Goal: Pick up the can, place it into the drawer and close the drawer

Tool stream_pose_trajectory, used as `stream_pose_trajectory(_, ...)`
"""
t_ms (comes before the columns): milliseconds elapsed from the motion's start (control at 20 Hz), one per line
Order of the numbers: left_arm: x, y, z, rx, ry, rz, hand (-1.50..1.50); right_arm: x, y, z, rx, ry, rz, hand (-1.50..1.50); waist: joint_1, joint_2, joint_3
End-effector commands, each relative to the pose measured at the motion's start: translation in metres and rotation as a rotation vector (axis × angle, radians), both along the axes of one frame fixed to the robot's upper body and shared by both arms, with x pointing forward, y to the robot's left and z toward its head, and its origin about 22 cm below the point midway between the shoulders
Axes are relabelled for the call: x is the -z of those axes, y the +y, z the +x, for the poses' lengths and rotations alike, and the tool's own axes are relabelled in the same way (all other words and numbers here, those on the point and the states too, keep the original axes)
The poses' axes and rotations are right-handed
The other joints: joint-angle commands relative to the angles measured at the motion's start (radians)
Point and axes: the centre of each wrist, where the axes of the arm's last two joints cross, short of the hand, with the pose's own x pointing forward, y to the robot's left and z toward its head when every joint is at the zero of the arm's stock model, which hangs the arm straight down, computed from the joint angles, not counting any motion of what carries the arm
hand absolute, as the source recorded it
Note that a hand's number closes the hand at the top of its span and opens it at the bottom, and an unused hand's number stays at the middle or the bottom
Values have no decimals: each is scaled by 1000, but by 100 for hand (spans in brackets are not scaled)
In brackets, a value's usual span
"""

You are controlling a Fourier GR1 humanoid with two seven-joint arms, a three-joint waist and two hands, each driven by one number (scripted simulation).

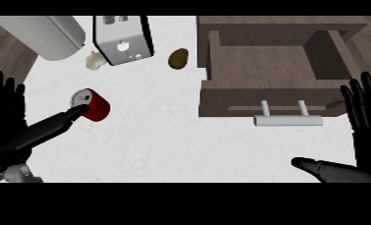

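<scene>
I see my left hand point(29, 130) open, thumb tip over the red can point(92, 105) standing beside it. Beyond sit a toaster point(123, 40) and potato point(178, 58). My right hand point(357, 121) rests open beside the open drawer point(272, 79).

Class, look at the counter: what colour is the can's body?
Red, with a grey top; the can shows in the head view.

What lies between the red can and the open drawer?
In the head view, only bare white counter lies between the can and the drawer.
</scene>
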Motion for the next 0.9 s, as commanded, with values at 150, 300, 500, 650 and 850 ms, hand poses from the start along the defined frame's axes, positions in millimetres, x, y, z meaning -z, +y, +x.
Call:
stream_pose_trajectory(150, 51, -17, 9, -21, 56, 17, -150, -18, -2, -3, 9, -6, -23, -150, 0, 0, -1)
stream_pose_trajectory(300, 67, -9, 29, -16, 79, -26, -150, -16, -14, -31, -13, -14, -2, -150, -8, 0, 0)
stream_pose_trajectory(500, 80, 0, 23, -39, 77, -10, -150, -11, -15, 5, 14, -18, 2, -150, 2, 1, 0)
stream_pose_trajectory(650, 101, 4, 31, -80, 102, -9, -150, -11, -40, -19, 9, -24, -12, -150, -3, 0, 0)
stream_pose_trajectory(850, 141, -5, 21, -97, 114, -1, -150, -21, -26, -12, 10, -14, -19, -150, -1, 1, -1)
